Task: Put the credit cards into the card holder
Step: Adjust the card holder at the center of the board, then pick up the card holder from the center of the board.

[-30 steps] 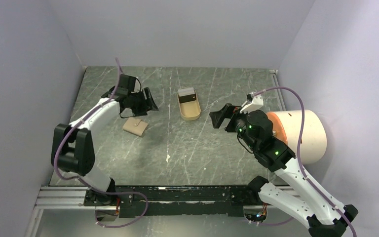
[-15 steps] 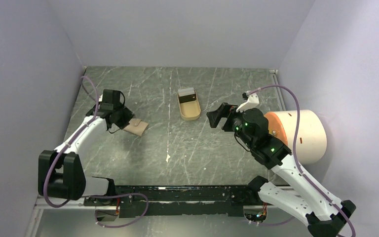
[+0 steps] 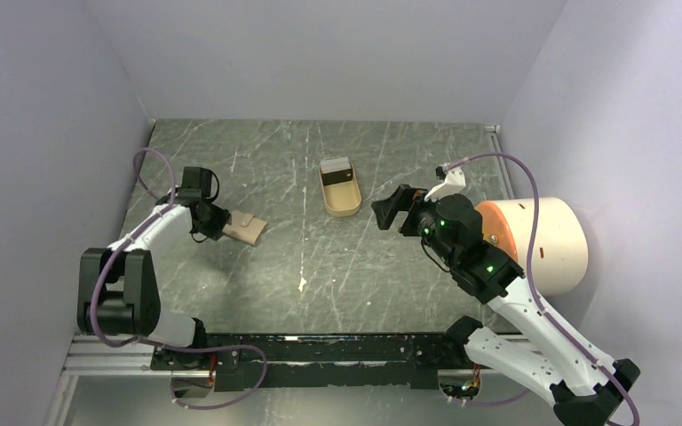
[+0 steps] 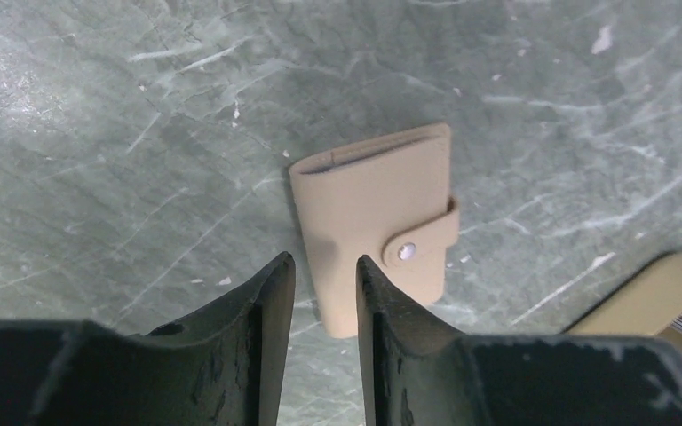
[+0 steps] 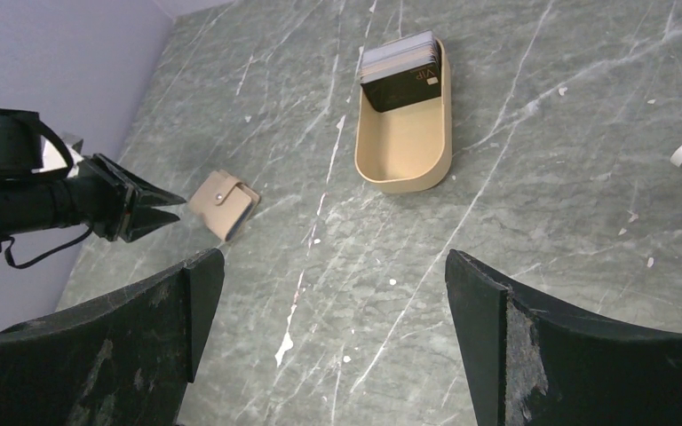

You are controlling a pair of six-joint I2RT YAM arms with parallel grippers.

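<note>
Card holder (image 4: 373,213): lies flat and closed at the left of the table (image 3: 320,266), its tab (image 4: 422,240) fastened over the front by a small metal snap. Left gripper (image 4: 324,260) is poised low at the holder's near corner, jaws narrowly parted, nothing clamped between them; whether the tips touch the leather cannot be told.

Step in hand is judged to be the pick-up of the holder, so that it can be opened. For a clean grasp, the jaws are best brought squarely across one edge rather than the corner, and kept away from the snap, which has to be freed afterwards. A thin flat item on a hard top is easily pushed along instead of lifted; a slow approach is advised.

Materials noted: holder is matt tan, leather-like, roughly square with rounded corners, a dark slit visible along its far edge. Table top is grey-green stone-like sheet with pale veins and scratches.

Centre: oblong tan tray (image 5: 404,151) with rounded ends, smooth walls. Credit cards (image 5: 401,67) are stacked at its far end, a black one in front, pale ones behind, well apart from the holder.

Right: right gripper (image 5: 333,257) hangs above the table with jaws fully spread, empty. Beyond it a white cylinder (image 3: 546,244) with an orange face lies on its side
</note>
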